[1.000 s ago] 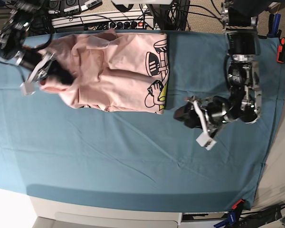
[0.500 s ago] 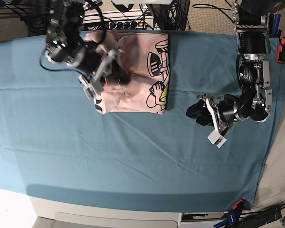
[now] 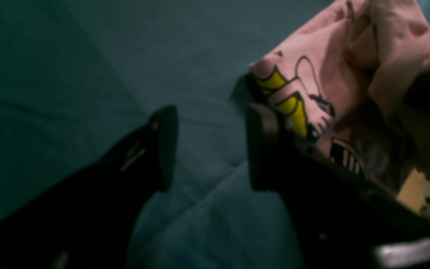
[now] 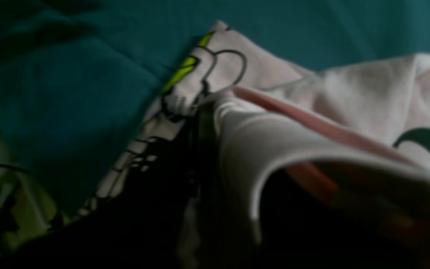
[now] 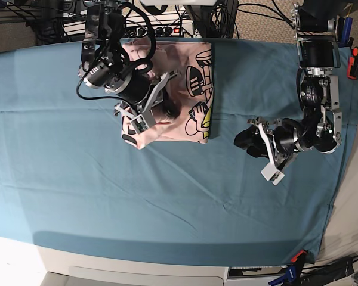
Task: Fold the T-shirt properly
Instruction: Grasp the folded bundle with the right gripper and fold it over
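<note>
The T-shirt [image 5: 182, 95] is seen bunched into a compact, roughly square bundle near the far edge of the counter [image 5: 167, 196], which is covered by a teal cloth [image 5: 59, 167]. Black and yellow print is turned outward along the bundle's edge facing the left arm. The right claw [image 5: 144, 107] is positioned over the bundle's other half, with pale pink fabric draped across it in the right wrist view; whether its fingers are pressed together or pinching the fabric cannot be told. The left claw [image 5: 267, 155] is held well apart from the T-shirt, above bare cloth, and its fingers [image 3: 162, 145] are spread with nothing between them.
</note>
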{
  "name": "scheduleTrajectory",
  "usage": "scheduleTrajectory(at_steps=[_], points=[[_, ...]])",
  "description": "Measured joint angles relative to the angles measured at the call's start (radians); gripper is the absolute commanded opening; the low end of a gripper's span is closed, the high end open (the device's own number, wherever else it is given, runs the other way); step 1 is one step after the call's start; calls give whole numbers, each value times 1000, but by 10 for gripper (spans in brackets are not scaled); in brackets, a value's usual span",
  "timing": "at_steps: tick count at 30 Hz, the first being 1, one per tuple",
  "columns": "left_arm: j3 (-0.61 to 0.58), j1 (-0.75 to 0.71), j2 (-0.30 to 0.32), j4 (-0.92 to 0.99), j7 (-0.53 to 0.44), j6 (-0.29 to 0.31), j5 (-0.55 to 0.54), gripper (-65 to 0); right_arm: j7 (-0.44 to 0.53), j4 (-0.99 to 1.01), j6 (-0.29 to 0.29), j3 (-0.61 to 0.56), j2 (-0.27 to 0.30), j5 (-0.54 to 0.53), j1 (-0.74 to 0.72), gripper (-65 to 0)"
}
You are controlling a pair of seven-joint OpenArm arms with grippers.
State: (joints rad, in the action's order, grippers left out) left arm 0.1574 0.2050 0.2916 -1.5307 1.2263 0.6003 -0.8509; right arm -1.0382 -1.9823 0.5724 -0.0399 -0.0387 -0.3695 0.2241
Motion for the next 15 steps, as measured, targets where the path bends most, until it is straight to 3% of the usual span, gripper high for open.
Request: scheduleTrajectory(at_steps=[2, 4, 15], points=[[0, 0, 0, 0, 0, 0, 0, -346, 15, 0, 0, 0, 0, 27, -2, -468], [0, -2, 0, 0, 0, 0, 0, -346, 41, 0, 0, 0, 0, 27, -6, -438], [0, -40, 0, 0, 0, 0, 0, -346, 46, 225, 0, -120, 2, 27, -142, -438]])
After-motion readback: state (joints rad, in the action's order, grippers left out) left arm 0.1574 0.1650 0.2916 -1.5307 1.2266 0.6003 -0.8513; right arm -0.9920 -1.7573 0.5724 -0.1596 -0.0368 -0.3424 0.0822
